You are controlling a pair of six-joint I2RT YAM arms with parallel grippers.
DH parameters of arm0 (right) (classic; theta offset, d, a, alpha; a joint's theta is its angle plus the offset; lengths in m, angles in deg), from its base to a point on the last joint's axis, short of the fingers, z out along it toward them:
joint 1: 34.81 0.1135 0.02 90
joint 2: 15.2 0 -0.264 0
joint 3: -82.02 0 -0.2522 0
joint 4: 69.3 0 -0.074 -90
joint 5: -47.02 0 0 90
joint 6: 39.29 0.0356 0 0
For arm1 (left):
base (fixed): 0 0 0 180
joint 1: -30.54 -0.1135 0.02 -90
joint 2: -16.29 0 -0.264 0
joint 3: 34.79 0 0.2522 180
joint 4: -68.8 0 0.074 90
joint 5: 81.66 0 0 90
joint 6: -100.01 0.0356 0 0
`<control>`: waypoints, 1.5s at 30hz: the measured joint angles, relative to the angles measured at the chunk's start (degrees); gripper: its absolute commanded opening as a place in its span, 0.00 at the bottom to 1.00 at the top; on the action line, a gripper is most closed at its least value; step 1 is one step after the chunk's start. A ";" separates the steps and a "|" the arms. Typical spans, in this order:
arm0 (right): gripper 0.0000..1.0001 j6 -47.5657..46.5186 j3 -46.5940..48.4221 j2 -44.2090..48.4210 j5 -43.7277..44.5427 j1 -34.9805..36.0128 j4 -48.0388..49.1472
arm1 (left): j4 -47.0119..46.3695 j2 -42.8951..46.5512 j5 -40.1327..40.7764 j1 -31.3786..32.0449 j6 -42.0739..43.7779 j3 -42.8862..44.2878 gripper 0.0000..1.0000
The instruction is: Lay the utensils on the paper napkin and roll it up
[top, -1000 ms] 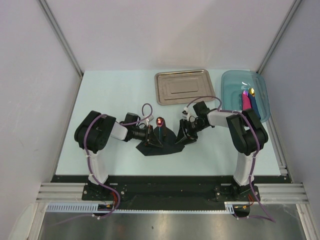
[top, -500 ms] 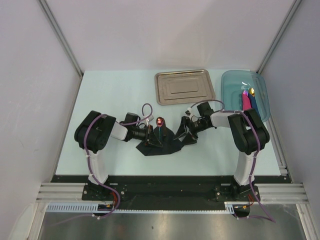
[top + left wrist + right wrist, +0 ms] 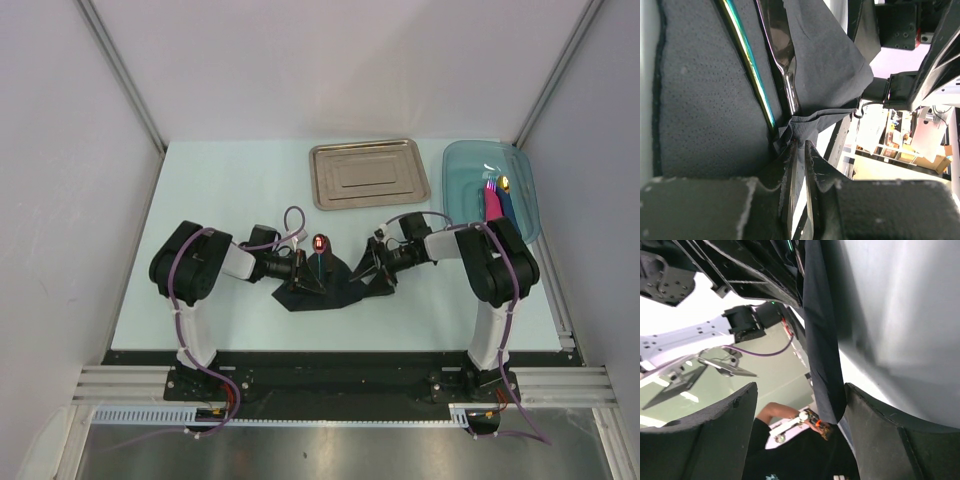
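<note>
The black paper napkin (image 3: 325, 290) lies crumpled between my two grippers near the table's front. The blue-handled utensil (image 3: 320, 258) lies on it, its orange-red end pointing away from me. In the left wrist view its iridescent handle (image 3: 747, 65) lies beside the dark utensil (image 3: 782, 55) on the napkin (image 3: 700, 100). My left gripper (image 3: 299, 274) (image 3: 800, 145) is shut on a bunched fold of the napkin's left side. My right gripper (image 3: 376, 268) (image 3: 800, 386) is open, and the lifted right edge of the napkin (image 3: 822, 340) hangs between its jaws.
A steel tray (image 3: 368, 173) stands at the back middle. A clear blue-green bin (image 3: 465, 175) at the back right holds a pink roll (image 3: 492, 203) and a dark blue roll (image 3: 509, 208) with utensil tips poking out.
My right wrist has swung a little toward the near side while its gripper stays at the napkin's raised right edge. The left arm has not moved.
</note>
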 measured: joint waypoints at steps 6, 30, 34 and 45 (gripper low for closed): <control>0.68 3.41 0.07 -0.02 -0.35 -2.29 2.43 | 0.00 0.00 0.02 -0.02 0.00 0.00 0.17; 0.22 6.01 3.13 -0.81 1.16 0.42 3.04 | -0.20 0.00 0.09 -0.17 -0.59 0.00 0.16; 0.11 4.31 6.84 -3.06 1.22 1.90 1.73 | -0.33 0.00 0.44 -0.17 -0.63 0.15 0.16; 0.05 4.37 11.13 -4.33 3.10 5.29 1.33 | 0.24 0.00 1.42 -0.28 -0.50 1.05 0.13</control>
